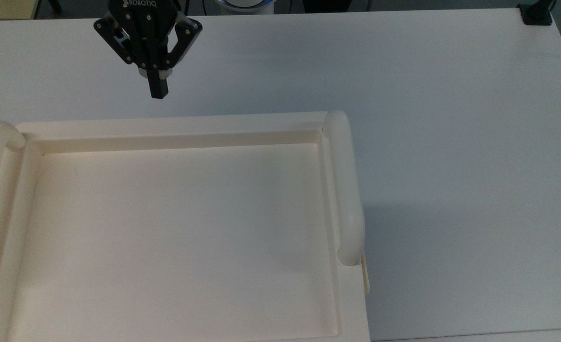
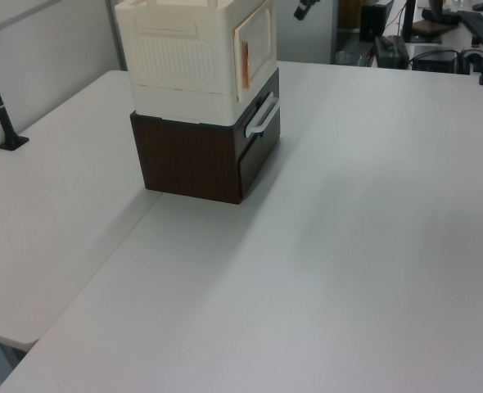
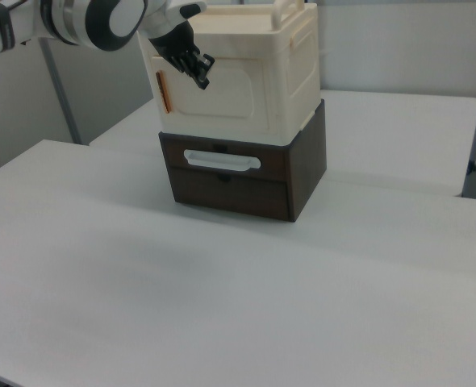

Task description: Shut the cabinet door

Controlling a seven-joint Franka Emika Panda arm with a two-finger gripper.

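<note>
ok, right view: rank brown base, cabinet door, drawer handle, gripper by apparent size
1. brown base
2. cabinet door
3. gripper
4. drawer handle

Cream cabinet door, orange strip on its edge; dark brown drawer unit, white handle; black gripper; white table.
</note>
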